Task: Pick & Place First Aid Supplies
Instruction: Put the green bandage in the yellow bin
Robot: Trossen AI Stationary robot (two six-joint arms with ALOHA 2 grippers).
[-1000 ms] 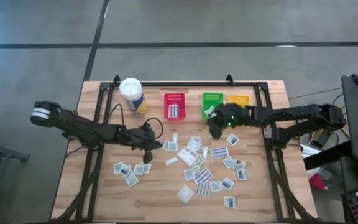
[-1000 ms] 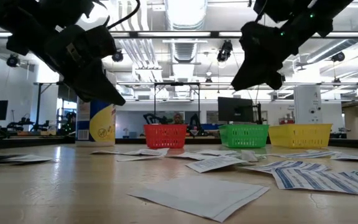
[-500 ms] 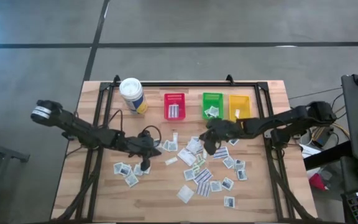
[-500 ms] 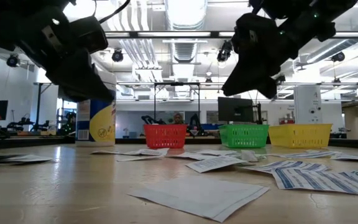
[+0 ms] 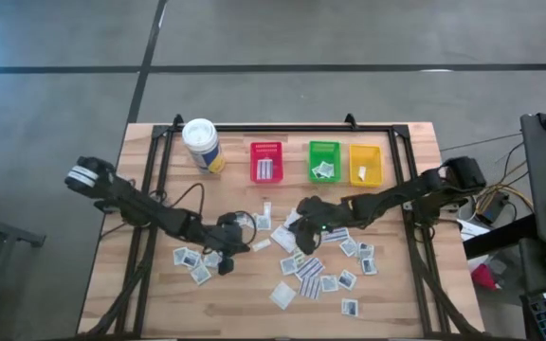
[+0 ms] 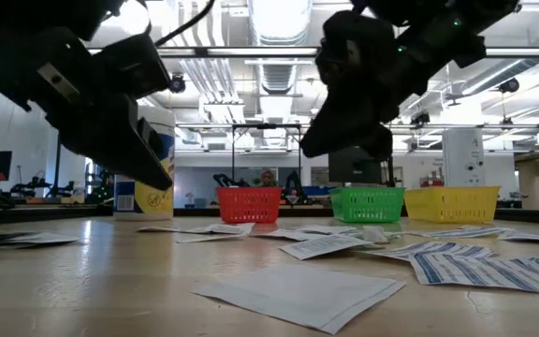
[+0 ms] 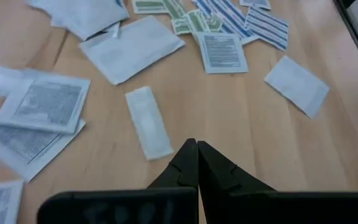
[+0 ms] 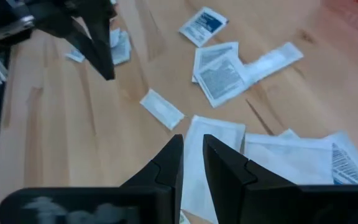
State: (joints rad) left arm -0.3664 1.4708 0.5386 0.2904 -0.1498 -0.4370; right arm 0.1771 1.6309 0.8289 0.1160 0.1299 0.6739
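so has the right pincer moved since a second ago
Yes. The right pincer has moved away from the green bin, out over the scattered packets toward the table's middle.

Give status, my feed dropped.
Left gripper shut, empty, above a narrow packet. Right gripper open, over the packets. Nothing blocking.

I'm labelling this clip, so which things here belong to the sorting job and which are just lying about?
Part of the job:
- white first aid packets scattered on the table
- red bin, green bin, yellow bin, each already holding packets
- left gripper, shut
- right gripper, over the packets

Just lying about:
- white canister with yellow label
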